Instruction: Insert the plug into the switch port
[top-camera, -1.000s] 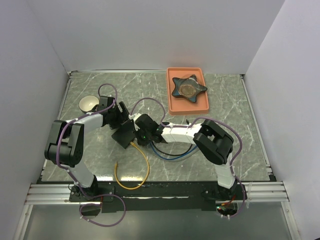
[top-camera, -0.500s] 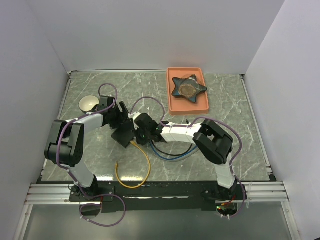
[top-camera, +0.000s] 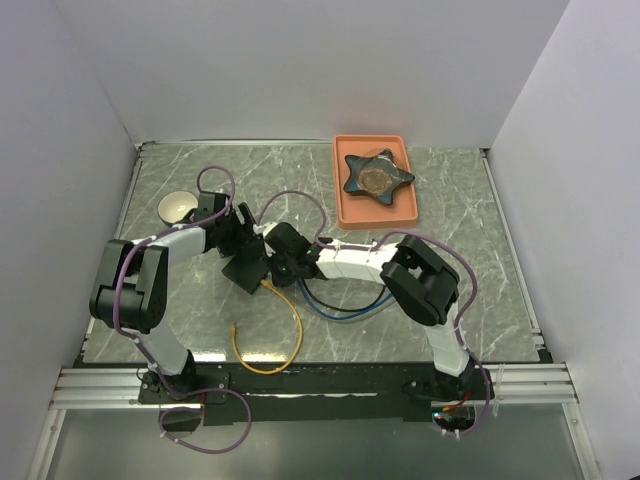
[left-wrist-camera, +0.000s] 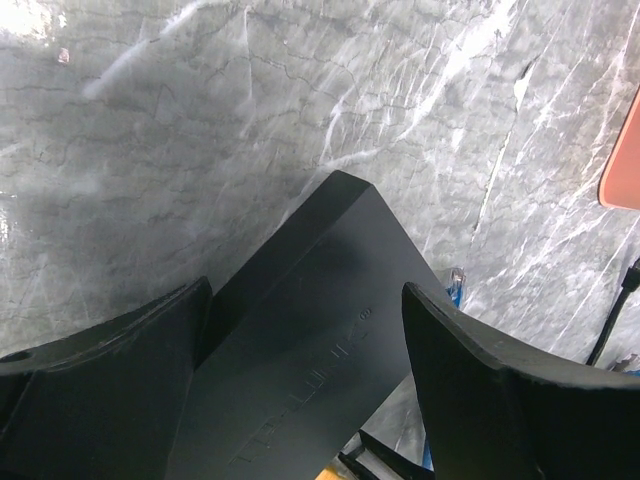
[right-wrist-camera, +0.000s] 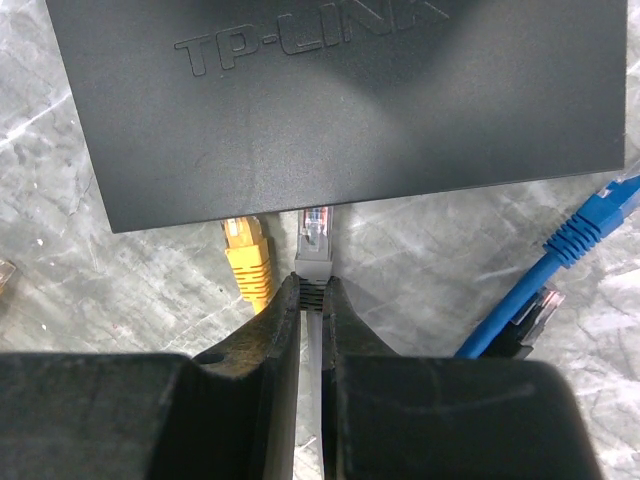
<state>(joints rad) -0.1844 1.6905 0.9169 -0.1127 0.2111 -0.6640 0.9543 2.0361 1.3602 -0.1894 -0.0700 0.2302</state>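
The black switch box (top-camera: 246, 272) lies at the table's centre left; its port edge faces my right gripper. My left gripper (top-camera: 241, 240) straddles the box (left-wrist-camera: 310, 340), with one finger (left-wrist-camera: 110, 370) on each side pressing on it. My right gripper (right-wrist-camera: 313, 285) is shut on a grey plug (right-wrist-camera: 316, 245) whose clear tip is at the box's (right-wrist-camera: 330, 100) port edge, partly under its rim. The port itself is hidden under that edge. A yellow plug (right-wrist-camera: 247, 255) sits in the neighbouring port on the left. In the top view my right gripper (top-camera: 277, 262) is close against the box.
A yellow cable (top-camera: 292, 325) loops toward the near edge. Blue cables (top-camera: 335, 308) curl under my right arm, and one blue plug (right-wrist-camera: 575, 240) lies right of the grey one. An orange tray (top-camera: 342, 200) holds a dark star-shaped object (top-camera: 376, 175). A small bowl (top-camera: 176, 207) stands far left.
My right gripper has moved left and slightly away from the base, bringing the grey plug up to the box's edge. The left arm and box have barely moved.
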